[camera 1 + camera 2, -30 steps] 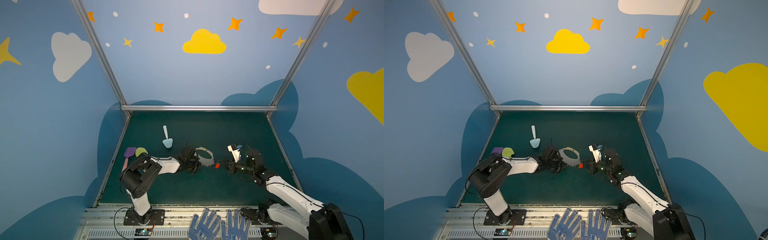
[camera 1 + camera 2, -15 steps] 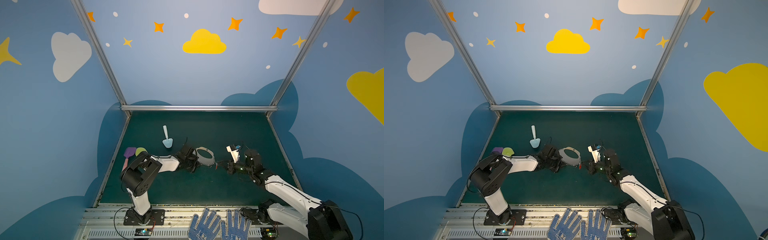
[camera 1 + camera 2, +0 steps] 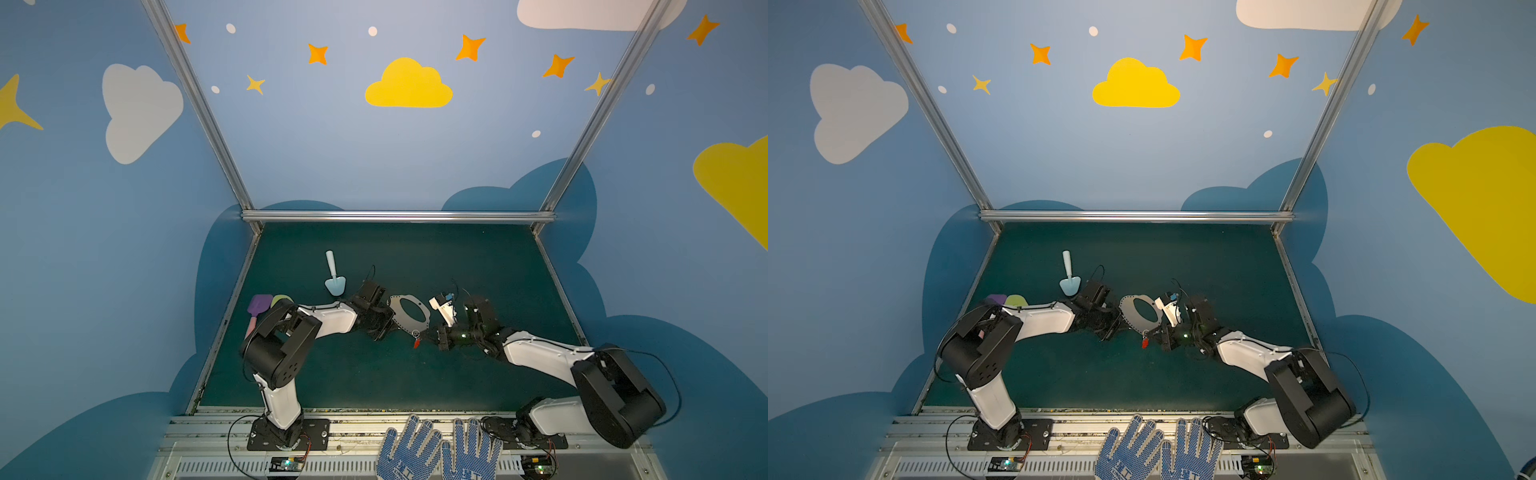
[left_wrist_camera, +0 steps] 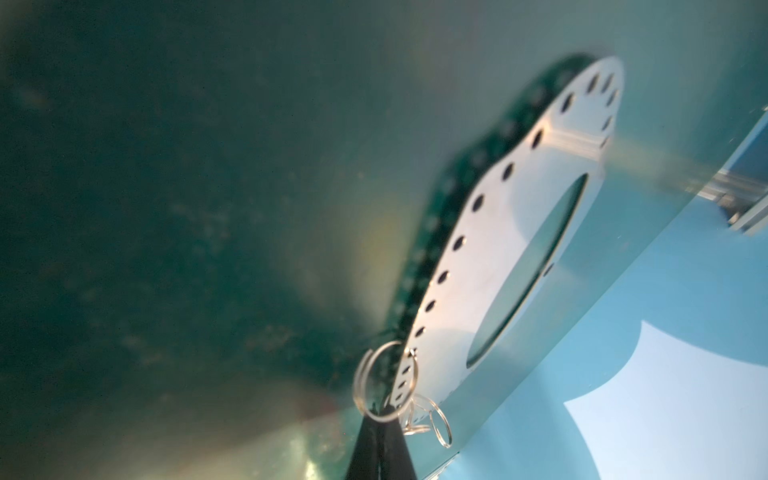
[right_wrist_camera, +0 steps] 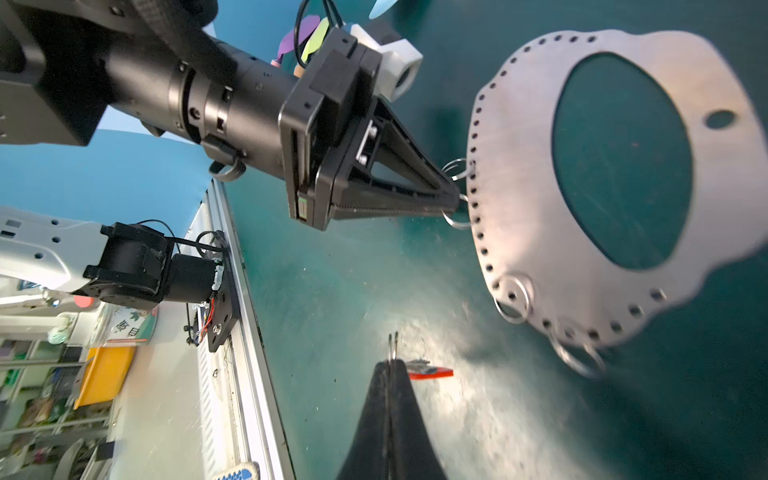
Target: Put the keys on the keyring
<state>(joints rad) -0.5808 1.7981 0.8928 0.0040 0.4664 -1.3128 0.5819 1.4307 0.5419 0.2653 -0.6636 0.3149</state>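
The keyring (image 3: 398,316) is a flat grey oval plate with a large hole, held tilted above the green mat in both top views (image 3: 1126,309). My left gripper (image 3: 388,322) is shut on its left edge, and the right wrist view shows its fingertips (image 5: 453,195) pinching the plate (image 5: 519,174) among wire rings. My right gripper (image 3: 426,336) is shut on a thin wire ring just below the plate's near edge. The key (image 3: 417,343), with its red head, hangs from that ring beside my right gripper's tips (image 5: 390,365). The left wrist view shows the plate (image 4: 498,232) at a steep slant.
A pale blue toy shovel (image 3: 333,276) lies behind my left arm, and purple and green ones (image 3: 259,305) lie at the mat's left edge. Blue dotted gloves (image 3: 436,451) rest on the front rail. Metal frame rails border the mat.
My left gripper's jaws have closed on the plate's edge. My right gripper has carried the key a little left and forward, up to the plate's near edge.
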